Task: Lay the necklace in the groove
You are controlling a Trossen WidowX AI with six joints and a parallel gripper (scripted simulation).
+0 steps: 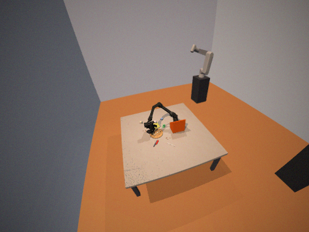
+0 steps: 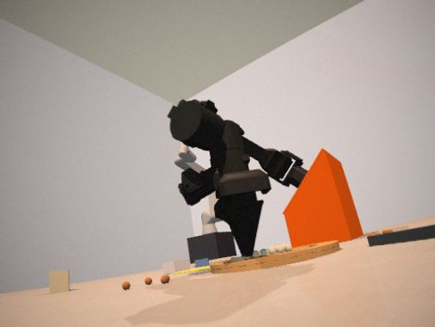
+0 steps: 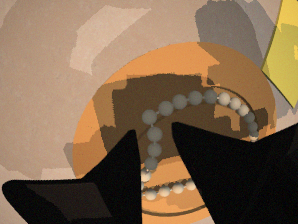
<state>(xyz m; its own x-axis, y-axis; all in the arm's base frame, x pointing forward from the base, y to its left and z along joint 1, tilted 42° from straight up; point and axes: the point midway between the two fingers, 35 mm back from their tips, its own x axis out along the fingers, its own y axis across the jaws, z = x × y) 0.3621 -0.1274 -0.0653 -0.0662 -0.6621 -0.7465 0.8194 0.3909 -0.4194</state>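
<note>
Sitting on the pale tabletop [image 1: 171,159] [image 2: 241,301] [image 3: 35,100], over an orange floor [image 1: 98,171], the round board [image 1: 156,135] [image 2: 297,258] [image 3: 165,62] has the partly open claw [image 1: 151,132] [image 2: 247,256] [image 3: 153,132] above it, holding nothing yet

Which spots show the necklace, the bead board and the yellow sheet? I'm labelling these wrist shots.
pearl bead necklace [image 3: 179,102]: wrist, upper bead
bead board [image 3: 165,60]: wrist, upper rim
yellow sheet [image 3: 286,65]: wrist, middle

A matte black, jointed robot arm [image 1: 159,104] [image 2: 234,142] is seen, built from slender tubular links and chunky, angular joint housings. A broad, flat-faced cylinder is carried near its wrist. The black gripper [image 2: 246,254] [image 3: 153,132] is fitted with wedge-shaped fingers, tapered to narrow tips; no markings can be made out.
</note>
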